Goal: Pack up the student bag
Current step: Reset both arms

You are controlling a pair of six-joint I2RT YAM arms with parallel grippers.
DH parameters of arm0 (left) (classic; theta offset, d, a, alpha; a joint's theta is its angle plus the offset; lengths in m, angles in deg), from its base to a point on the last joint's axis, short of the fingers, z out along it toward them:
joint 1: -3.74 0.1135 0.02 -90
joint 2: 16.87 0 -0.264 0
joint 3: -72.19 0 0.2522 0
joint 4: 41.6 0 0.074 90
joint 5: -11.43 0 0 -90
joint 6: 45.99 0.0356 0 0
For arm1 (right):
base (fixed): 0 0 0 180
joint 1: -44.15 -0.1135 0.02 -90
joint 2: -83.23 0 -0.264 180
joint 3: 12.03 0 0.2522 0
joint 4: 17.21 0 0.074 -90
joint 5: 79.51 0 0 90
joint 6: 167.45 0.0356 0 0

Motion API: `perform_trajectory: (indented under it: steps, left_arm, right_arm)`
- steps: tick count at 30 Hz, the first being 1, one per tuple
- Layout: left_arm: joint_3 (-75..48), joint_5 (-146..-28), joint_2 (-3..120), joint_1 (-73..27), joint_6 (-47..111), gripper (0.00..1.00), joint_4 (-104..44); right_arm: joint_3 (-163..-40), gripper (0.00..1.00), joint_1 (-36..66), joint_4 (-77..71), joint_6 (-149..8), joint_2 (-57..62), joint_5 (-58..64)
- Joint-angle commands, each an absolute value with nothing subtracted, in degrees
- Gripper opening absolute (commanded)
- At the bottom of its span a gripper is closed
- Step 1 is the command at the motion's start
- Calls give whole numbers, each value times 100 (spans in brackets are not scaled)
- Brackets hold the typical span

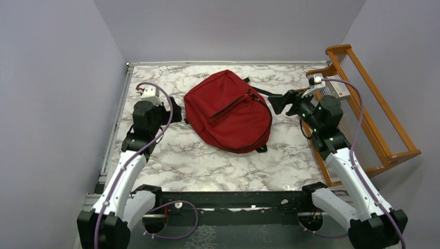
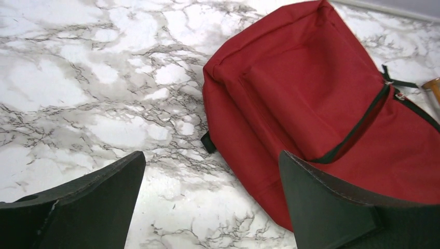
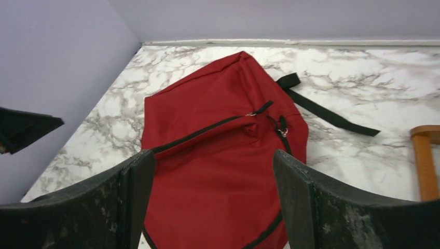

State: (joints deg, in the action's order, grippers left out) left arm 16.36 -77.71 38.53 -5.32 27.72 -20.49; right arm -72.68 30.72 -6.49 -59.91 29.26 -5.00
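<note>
**Red bag lies flat between two open-jawed arms**

The student bag (image 1: 228,111) lies flat on the marble desk (image 1: 207,166), toward its far side. The left arm (image 1: 148,116) and right arm (image 1: 321,111) flank it, each with jaws spread wide, gripping nothing. A wooden rack (image 1: 373,119) stands at the desk's right edge.

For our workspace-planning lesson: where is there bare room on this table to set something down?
Widest: the near strip of table, between the bag and the near edge. Smaller: the far left corner, behind the left arm. Crowded: right of the bag, where strap, right fingers and rack sit close.
</note>
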Motion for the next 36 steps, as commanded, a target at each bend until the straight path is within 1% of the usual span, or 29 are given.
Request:
perform_trajectory:
  steps: [1, 2, 8, 13, 16, 23, 30, 32, 36]
  left_arm:
    - [2006, -7556, 2927, -505, 2625, 99, -1897]
    - [2101, -7509, 2741, -505, 2587, 99, -1927]
    - [2528, -7407, 1851, -505, 2450, 99, -1914]
    - [2470, -6842, 1788, -513, 2259, 99, -1479]
    - [2458, -6835, 1825, -513, 2336, 99, -1537]
    - [2494, -6907, 1873, -513, 2432, 99, -1622]
    - [2472, -7017, 1838, -513, 2593, 99, -1650]
    - [2454, -7022, 1884, -514, 2599, 99, -1608]
    - [2422, -6992, 2042, -513, 2575, 99, -1567]
  right_arm:
    - [-7027, 97, 3079, 18, -5793, 3514, 238]
    - [-6971, 100, 3079, 93, -5739, 3652, 342]
    - [-6601, 100, 3079, 381, -5748, 4429, 685]
    - [-6037, 100, 3079, 147, -5780, 5176, 951]
    - [-5766, 100, 3073, -37, -5844, 5444, 981]
    - [-5491, 100, 3079, -252, -5947, 5577, 1026]
    - [-5449, 100, 3075, -544, -6210, 5422, 1025]
    - [-5489, 100, 3079, -550, -6207, 5362, 1201]
    - [-5465, 100, 3078, -646, -6272, 5296, 1156]
